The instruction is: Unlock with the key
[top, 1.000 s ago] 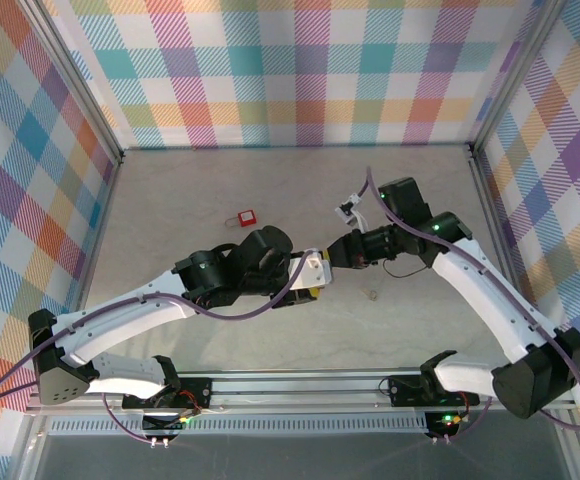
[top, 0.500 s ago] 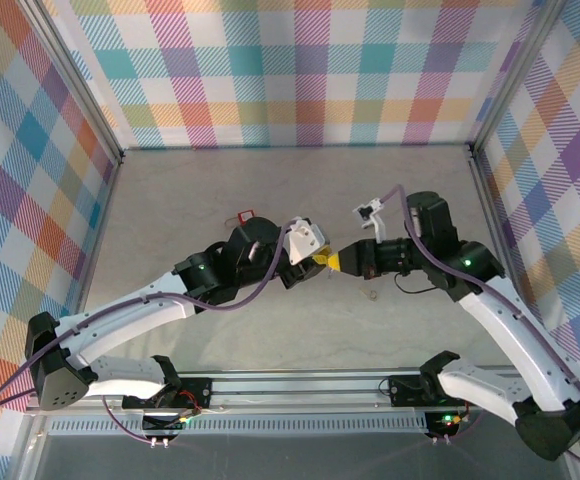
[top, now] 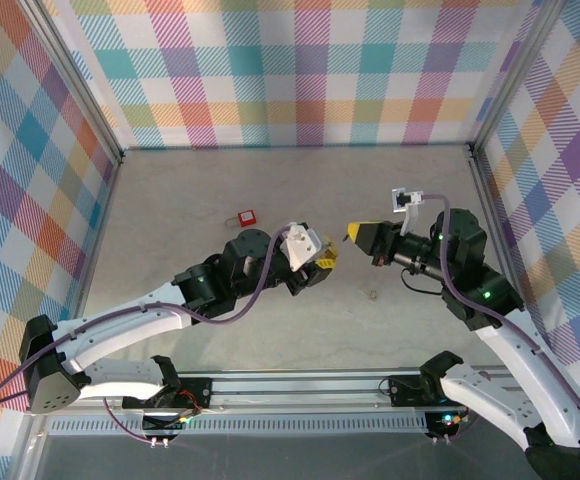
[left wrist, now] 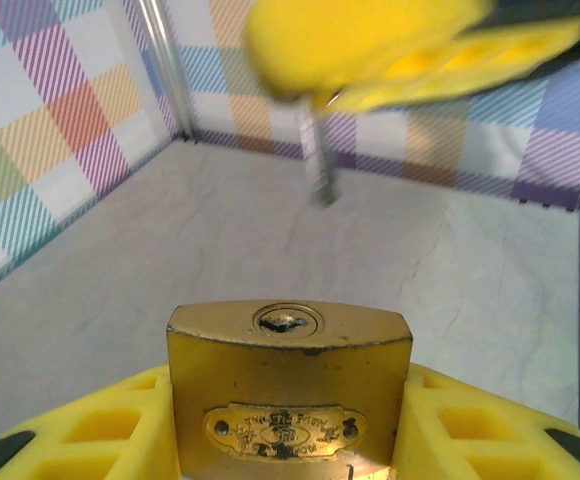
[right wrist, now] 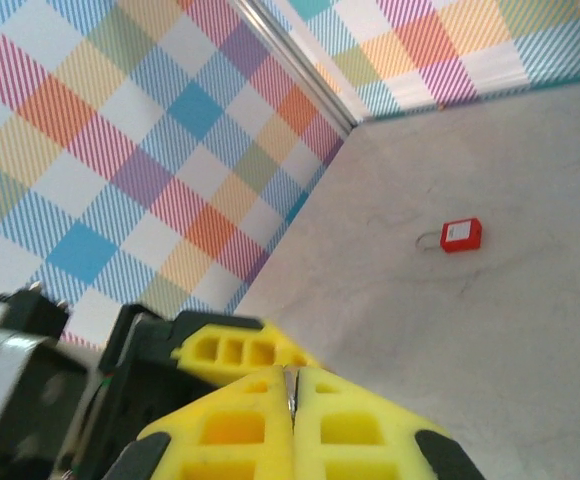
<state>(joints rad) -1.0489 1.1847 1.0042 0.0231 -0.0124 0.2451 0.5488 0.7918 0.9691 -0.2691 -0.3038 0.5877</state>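
Two arms: they meet above the middle of the desk (top: 170, 190), their tips facing each other, near but apart.
Task progress: roughly midway by my judgement. The lock and key are each gripped and raised, but they are not yet joined.
Done: the brass padlock (left wrist: 290, 385) is held up with its keyhole (left wrist: 287, 320) turned towards the key (left wrist: 322, 170).
Remaining: line the blade up with the keyhole, push it in, turn it, and free the shackle. The shackle is hidden, so I cannot tell its state.
Left fingers (left wrist: 100, 430): partly open, with the yellow pads clamped on both sides of the brass padlock's body.
Right fingers (right wrist: 240, 420): pressed together on the key, which shows as a thin metal sliver between the pads in the right wrist view.
Key position: in the left wrist view the blade hangs from the right fingers beyond the keyhole and clear of it. It is blurred and slightly right of the keyhole's line.
Red padlock (top: 243, 217): lies untouched on the desk, far left of the grippers.
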